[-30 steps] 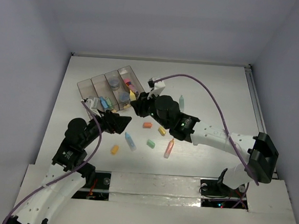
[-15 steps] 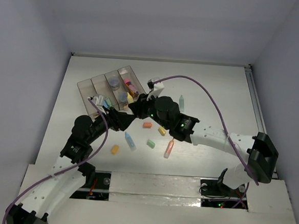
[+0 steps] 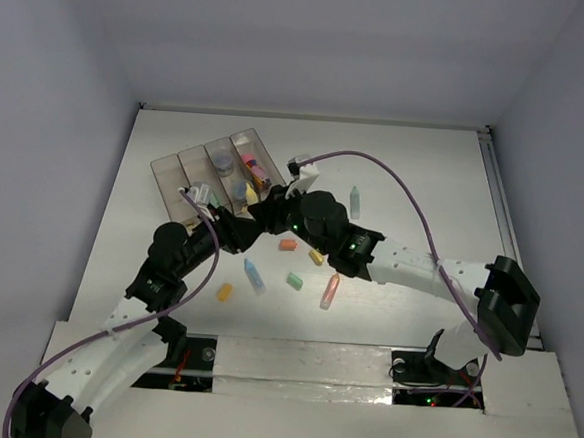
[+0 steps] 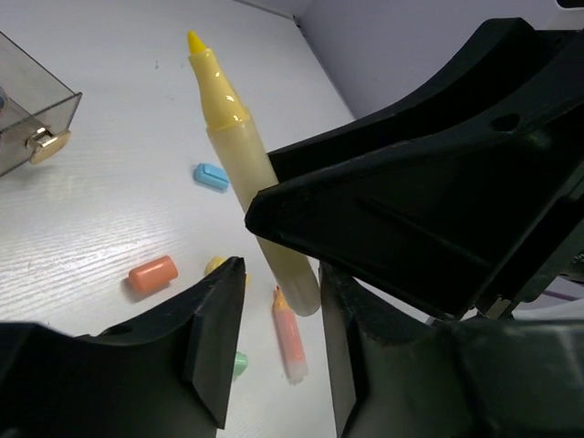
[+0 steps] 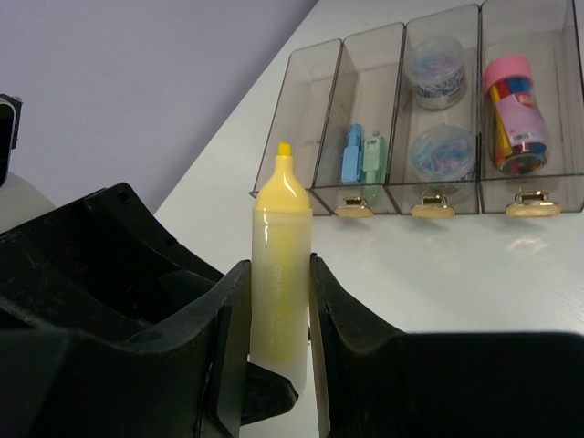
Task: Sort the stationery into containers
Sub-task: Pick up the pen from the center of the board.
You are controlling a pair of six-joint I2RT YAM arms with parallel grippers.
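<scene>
Change from a second ago: left gripper (image 4: 281, 270) has come forward to meet the right gripper (image 5: 278, 265), with its jaws drawn in; loose pieces unmoved.
Right gripper: clamped on the yellow highlighter (image 5: 278, 228), fingers pressed to both sides of the barrel, tip end free beyond them.
Left gripper: fingers flank the barrel's other end (sliver of gap on one side; whether it grips, cannot tell).
Highlighter position: held off the table (image 3: 425, 178), just beside the near end of the tray (image 3: 167, 175).
Tray: four compartments; round pots (image 5: 436, 59) share one.
Table: orange piece (image 4: 151, 274), blue piece (image 4: 211, 175) and orange marker (image 4: 290, 342) lie loose.
</scene>
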